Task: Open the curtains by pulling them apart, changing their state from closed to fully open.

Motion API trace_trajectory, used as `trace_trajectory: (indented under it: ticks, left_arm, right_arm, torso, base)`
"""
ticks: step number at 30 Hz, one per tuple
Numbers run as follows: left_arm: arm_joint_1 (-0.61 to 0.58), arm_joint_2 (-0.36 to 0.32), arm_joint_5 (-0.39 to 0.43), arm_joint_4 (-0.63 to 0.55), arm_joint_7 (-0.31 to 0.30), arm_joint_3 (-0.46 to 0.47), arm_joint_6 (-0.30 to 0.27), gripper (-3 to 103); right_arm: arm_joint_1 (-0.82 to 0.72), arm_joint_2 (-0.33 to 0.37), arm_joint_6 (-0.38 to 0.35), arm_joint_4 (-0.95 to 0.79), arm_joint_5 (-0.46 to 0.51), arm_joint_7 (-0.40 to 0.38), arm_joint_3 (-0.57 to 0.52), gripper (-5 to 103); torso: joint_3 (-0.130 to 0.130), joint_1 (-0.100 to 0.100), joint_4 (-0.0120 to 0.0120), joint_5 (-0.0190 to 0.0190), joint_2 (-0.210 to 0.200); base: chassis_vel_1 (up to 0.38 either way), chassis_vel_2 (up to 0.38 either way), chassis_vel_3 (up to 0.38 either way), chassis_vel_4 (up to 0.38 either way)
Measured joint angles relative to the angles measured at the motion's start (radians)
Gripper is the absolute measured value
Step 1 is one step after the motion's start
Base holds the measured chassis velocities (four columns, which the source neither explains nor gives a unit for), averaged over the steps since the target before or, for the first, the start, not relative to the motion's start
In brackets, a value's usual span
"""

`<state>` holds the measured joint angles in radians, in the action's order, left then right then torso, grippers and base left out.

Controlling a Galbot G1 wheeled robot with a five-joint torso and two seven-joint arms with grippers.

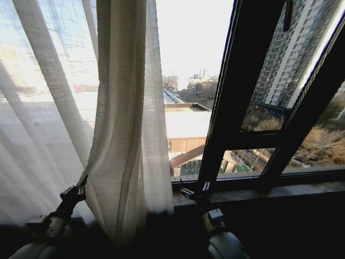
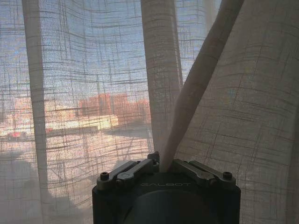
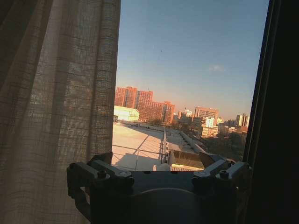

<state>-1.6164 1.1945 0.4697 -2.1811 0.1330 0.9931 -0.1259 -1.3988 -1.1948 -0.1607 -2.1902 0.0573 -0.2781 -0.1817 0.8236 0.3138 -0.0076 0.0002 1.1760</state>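
Left pincer (image 2: 166,165) clamped on curtains (image 2: 196,88) fold | right pincer (image 3: 159,163) open, beside curtains, holding nothing

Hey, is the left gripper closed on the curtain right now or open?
Shut on it. The left gripper pinches a pleat of the curtain, which runs taut from its fingers. The right gripper is open by the window frame.

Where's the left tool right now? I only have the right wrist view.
Observer: Head view: the left tool is low on the curtains, at the left side of the gathered fabric.
Operator: Gripping anything?
Observer: Yes. In the left wrist view it is shut on one pleat, which slants away from the tool, pulled straight.
Operator: And my right tool versus the sill?
Observer: Head view: the right tool sits just above the sill, at the foot of the dark frame bar.
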Motion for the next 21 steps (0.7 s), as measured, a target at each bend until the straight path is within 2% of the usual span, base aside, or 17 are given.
trace_trajectory:
  ticks: [12,21]
  left_arm:
    - [-0.002,0.006,-0.008,-0.004,0.0,-0.007,0.003,0]
    - [-0.007,0.004,-0.01,-0.002,0.0,-0.003,0.01,0]
  right_arm:
    - [-0.005,0.002,0.002,-0.004,0.0,-0.002,-0.003,100]
    - [-0.006,0.001,0.002,-0.005,-0.005,-0.001,0.0,100]
  torso:
    - [0.0,0.0,-0.0001,0.0001,0.0]
    - [0.0,0.0,-0.0001,0.0002,0.0]
  base:
    - [0.116,0.119,-0.098,-0.113]
    - [0.007,0.012,-0.01,-0.011]
